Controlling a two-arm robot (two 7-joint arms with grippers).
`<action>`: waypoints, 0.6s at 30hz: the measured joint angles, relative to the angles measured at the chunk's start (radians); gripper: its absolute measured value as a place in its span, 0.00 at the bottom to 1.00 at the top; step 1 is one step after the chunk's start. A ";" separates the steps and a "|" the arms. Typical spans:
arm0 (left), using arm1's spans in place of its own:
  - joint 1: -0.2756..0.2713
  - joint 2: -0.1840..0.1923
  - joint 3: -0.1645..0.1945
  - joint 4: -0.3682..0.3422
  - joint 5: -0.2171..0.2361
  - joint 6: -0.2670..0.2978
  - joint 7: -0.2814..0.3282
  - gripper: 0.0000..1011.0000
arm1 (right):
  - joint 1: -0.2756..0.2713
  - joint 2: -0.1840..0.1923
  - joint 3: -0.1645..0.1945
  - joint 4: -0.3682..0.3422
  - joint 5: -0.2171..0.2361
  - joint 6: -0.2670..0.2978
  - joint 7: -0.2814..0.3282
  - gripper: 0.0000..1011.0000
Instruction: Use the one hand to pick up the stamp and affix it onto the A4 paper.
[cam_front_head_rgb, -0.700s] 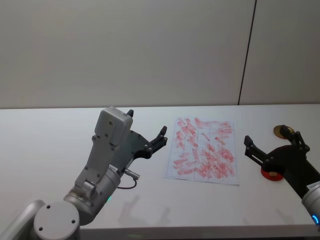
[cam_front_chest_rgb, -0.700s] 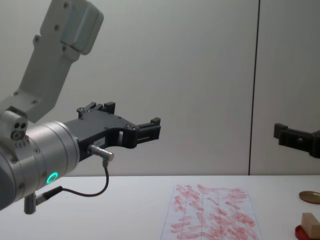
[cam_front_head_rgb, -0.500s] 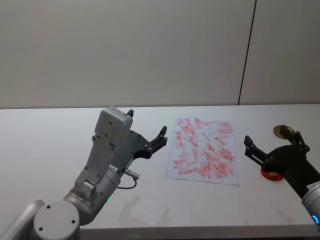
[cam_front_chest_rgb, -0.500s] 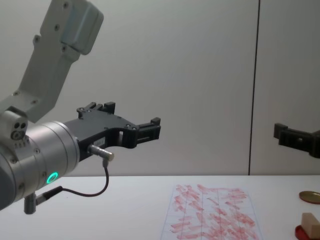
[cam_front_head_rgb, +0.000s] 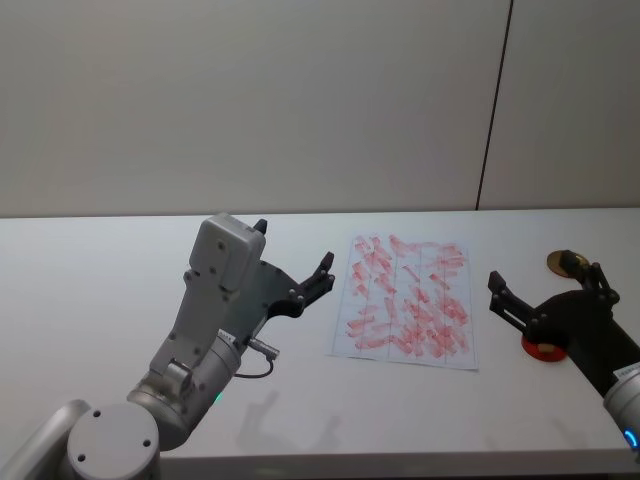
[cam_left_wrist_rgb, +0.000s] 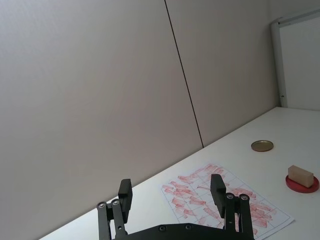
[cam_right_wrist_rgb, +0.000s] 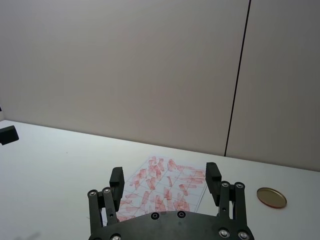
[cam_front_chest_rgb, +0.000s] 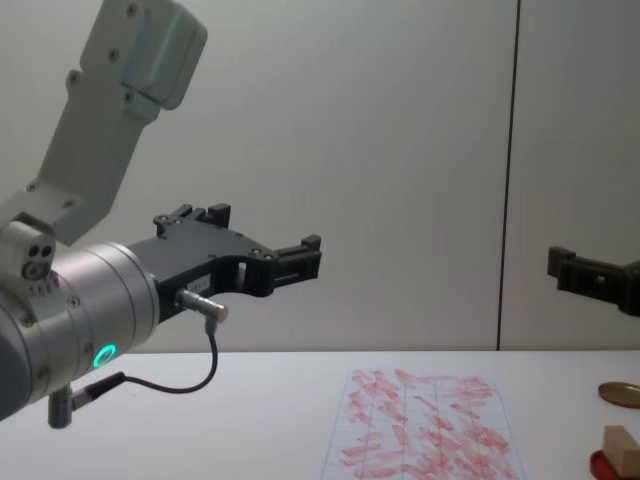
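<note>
Right gripper (cam_front_head_rgb: 545, 282): fingers spread wide, holding nothing, raised over the table (cam_front_head_rgb: 100, 300) just right of the A4 paper (cam_front_head_rgb: 405, 300); from my head camera it stands in front of the red ink pad (cam_front_head_rgb: 538, 349) and partly covers it. Left gripper (cam_front_head_rgb: 293, 248): likewise agape and empty, raised left of the paper. Stamp (cam_left_wrist_rgb: 300, 175): my left wrist camera gives it lying atop the pad, well apart from both claws; my chest camera catches it at the lower right corner. Gold lid (cam_right_wrist_rgb: 271, 197): flat on the table beyond the pad.
</note>
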 joint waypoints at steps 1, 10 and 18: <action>0.000 0.000 0.000 0.000 0.000 0.000 0.000 0.98 | 0.000 0.000 0.000 0.000 0.000 0.000 0.000 0.99; 0.000 0.000 0.000 0.000 0.000 0.000 0.000 0.98 | 0.000 0.000 0.000 0.000 0.000 0.000 0.000 0.99; 0.000 0.000 0.000 0.000 0.000 0.000 0.000 0.98 | 0.002 -0.004 0.000 0.003 -0.001 0.007 -0.006 0.99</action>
